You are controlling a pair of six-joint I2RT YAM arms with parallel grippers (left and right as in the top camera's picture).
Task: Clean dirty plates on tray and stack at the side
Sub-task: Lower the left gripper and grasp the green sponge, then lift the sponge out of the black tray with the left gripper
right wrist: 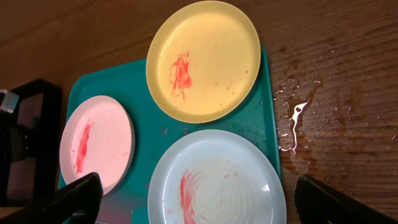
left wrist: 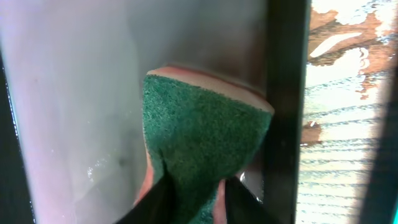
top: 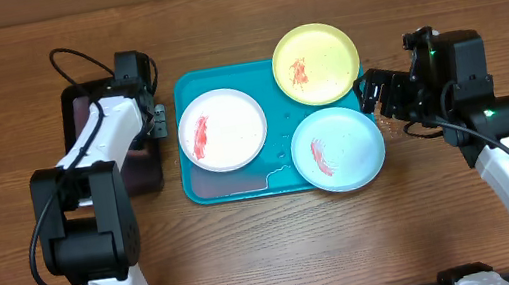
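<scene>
Three plates lie on the turquoise tray (top: 268, 100): a white plate (top: 222, 129) at the left, a yellow-green plate (top: 315, 63) at the back right, a pale mint plate (top: 337, 148) at the front right. Each carries a red smear. My left gripper (top: 154, 122) is down in the black tray (top: 128, 176), left of the turquoise one, and is part open at a green sponge (left wrist: 202, 137). My right gripper (top: 376, 94) stands open at the tray's right edge. In the right wrist view its fingers straddle the mint plate (right wrist: 217, 180) from above; the yellow-green plate (right wrist: 204, 59) and white plate (right wrist: 96, 143) lie beyond.
The black tray's floor looks wet in the left wrist view. Water is spilled on the wood (right wrist: 295, 118) just right of the turquoise tray (right wrist: 146, 134). A small puddle sits on the tray floor (top: 273, 165) between the white and mint plates.
</scene>
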